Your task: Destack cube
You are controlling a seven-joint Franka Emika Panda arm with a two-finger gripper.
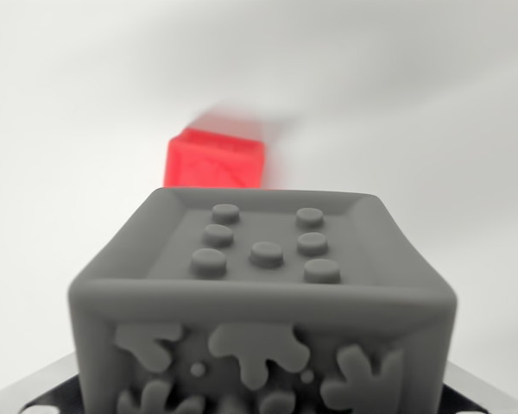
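Note:
A grey cube (pixel 263 293) fills the lower half of the wrist view, very close and sharp. Its top face has raised studs and its front face has splat-shaped reliefs. Only slivers of my gripper (pixel 263 401) show, at the bottom corners on either side of this cube, and it looks shut on it. The fingertips themselves are hidden. Beyond the grey cube, a red cube (pixel 216 160) lies on the white surface, smeared by motion blur and apart from the grey one.
A plain white surface (pixel 432 129) stretches around and behind both cubes, with nothing else on it in this view.

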